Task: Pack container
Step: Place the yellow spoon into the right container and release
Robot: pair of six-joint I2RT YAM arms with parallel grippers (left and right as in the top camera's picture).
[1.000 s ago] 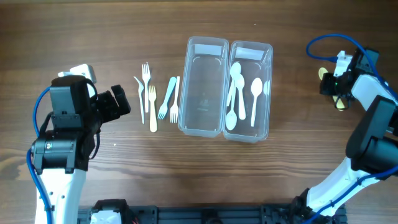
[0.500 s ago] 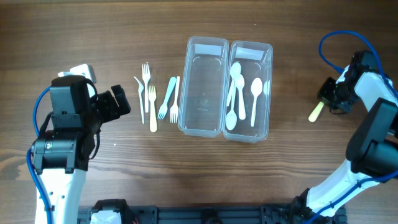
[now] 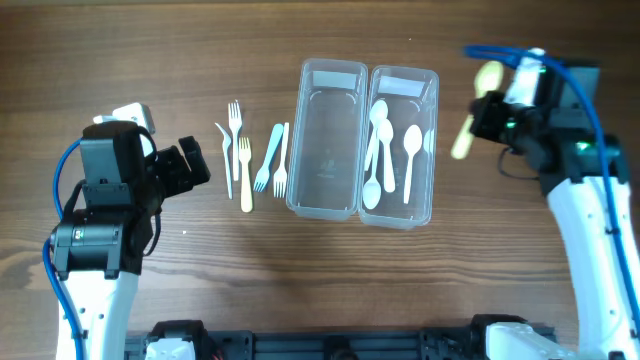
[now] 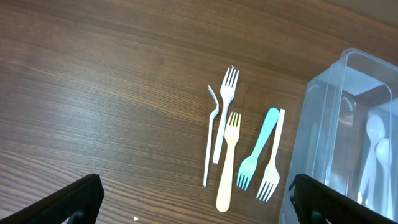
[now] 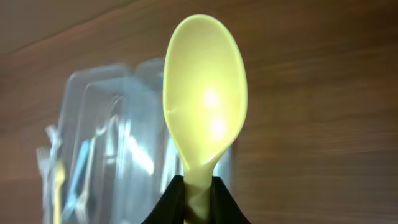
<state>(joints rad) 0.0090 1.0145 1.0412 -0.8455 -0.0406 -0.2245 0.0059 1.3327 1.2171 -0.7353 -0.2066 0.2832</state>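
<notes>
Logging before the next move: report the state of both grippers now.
Left gripper: open, holding nothing.
Right gripper: closed on a yellow spoon.

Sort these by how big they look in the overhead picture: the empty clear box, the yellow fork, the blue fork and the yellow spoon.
1. Empty clear box.
2. Yellow fork and blue fork: nearly alike.
Unranked: yellow spoon, held in the right tool, likely nearer the camera, and blurred.
</notes>
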